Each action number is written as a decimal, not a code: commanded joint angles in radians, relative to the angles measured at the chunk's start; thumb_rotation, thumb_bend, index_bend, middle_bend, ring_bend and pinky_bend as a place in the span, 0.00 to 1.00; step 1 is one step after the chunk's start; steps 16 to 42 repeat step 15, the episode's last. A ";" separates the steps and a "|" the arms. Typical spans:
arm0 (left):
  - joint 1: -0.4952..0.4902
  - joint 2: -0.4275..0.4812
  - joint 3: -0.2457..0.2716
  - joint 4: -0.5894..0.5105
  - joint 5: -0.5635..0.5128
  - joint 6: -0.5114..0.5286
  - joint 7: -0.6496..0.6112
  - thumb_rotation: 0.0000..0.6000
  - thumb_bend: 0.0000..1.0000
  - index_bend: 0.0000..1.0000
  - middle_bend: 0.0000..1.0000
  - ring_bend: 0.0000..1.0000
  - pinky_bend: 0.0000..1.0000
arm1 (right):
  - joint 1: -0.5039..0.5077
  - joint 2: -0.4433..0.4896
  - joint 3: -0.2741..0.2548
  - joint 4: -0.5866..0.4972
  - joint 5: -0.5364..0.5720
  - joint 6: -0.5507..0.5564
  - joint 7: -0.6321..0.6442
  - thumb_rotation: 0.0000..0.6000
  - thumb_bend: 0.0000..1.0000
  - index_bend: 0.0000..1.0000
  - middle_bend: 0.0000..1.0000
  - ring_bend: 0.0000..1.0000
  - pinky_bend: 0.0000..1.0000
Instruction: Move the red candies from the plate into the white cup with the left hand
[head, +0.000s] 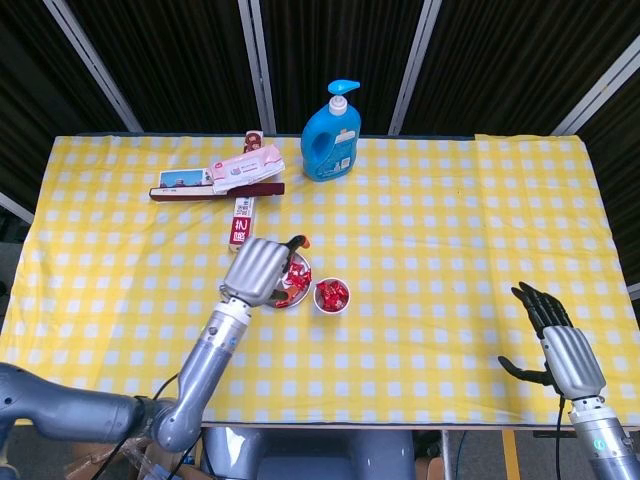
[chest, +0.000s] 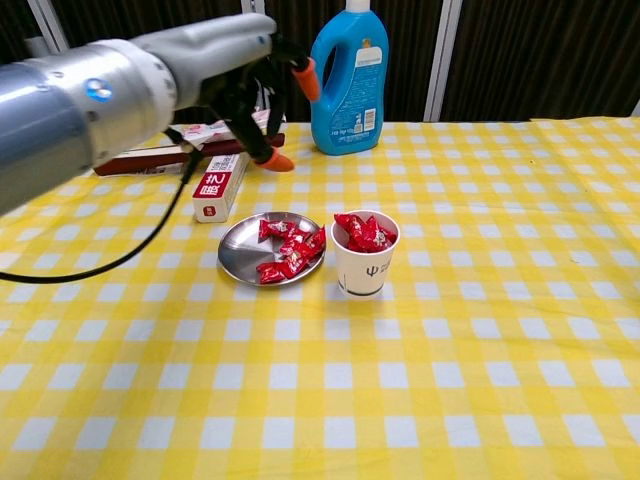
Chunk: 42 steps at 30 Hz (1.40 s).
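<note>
My left hand hovers empty, fingers spread, above the plate of red candies; the white cup holds more.

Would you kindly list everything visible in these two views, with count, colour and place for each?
red candies: several, red, some on the plate, more in the cup
plate: one, silver, mid-table, left of the cup
white cup: one, white, beside the plate, candies inside
bottle: one, blue pump bottle, far edge of table
small box: one, white and red, behind the plate
packets: a few, pink, white and dark red, far left
tablecloth: one, yellow and white check
left hand: raised above the plate, holding nothing
right hand: near right edge, fingers spread, empty
</note>
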 joint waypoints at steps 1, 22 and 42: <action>0.120 0.112 0.119 -0.082 0.133 0.089 -0.060 1.00 0.19 0.11 0.25 0.36 0.43 | -0.001 -0.005 0.000 0.009 -0.008 0.008 -0.013 1.00 0.28 0.00 0.00 0.00 0.00; 0.551 0.384 0.533 0.025 0.504 0.381 -0.280 1.00 0.12 0.00 0.00 0.00 0.00 | -0.018 -0.067 0.015 0.058 -0.023 0.075 -0.212 1.00 0.28 0.00 0.00 0.00 0.00; 0.551 0.384 0.533 0.025 0.504 0.381 -0.280 1.00 0.12 0.00 0.00 0.00 0.00 | -0.018 -0.067 0.015 0.058 -0.023 0.075 -0.212 1.00 0.28 0.00 0.00 0.00 0.00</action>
